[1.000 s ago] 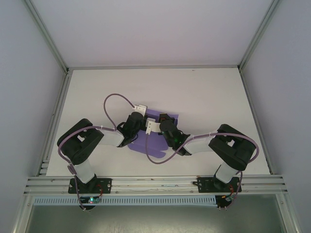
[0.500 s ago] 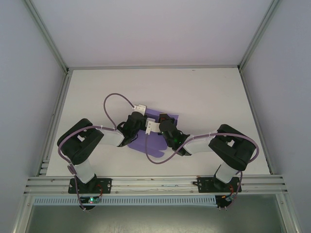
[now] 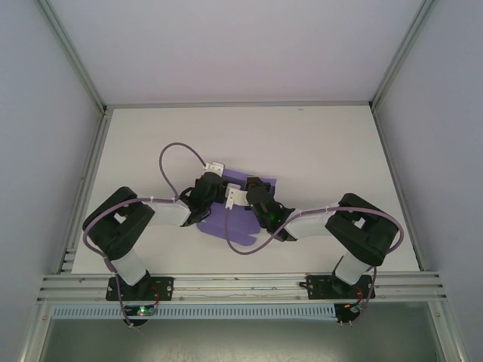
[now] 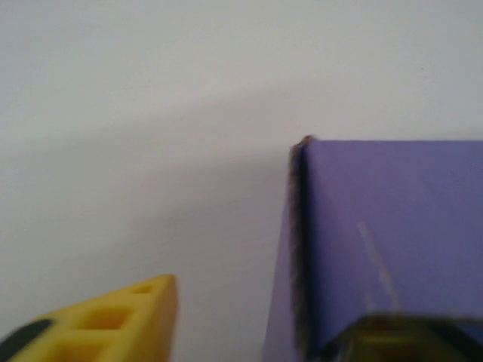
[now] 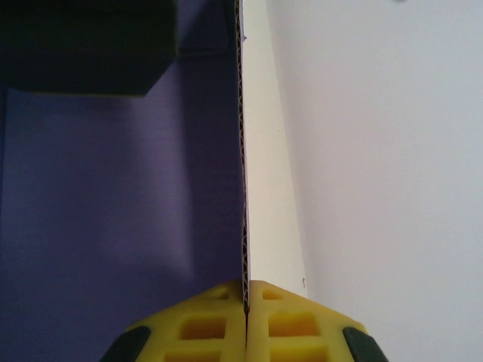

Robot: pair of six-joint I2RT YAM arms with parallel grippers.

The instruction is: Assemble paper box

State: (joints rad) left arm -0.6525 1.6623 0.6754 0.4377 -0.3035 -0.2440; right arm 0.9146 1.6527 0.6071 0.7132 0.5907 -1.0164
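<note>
Right gripper (image 5: 246, 300): yellow fingers pinched together on the thin top edge of an upright card wall, with the purple face to its left.
Left gripper (image 4: 279, 317): fingers spread wide. One yellow finger (image 4: 128, 320) stands clear of the card over the white surface. The other is blurred and sits at the purple panel. The panel's corner edge runs between them.
Box (image 3: 215, 224): purple, partly folded, at the table's middle under both grippers, with a rounded flap toward the arm bases.
Table (image 3: 339, 151): white, with metal rails along its sides.
</note>
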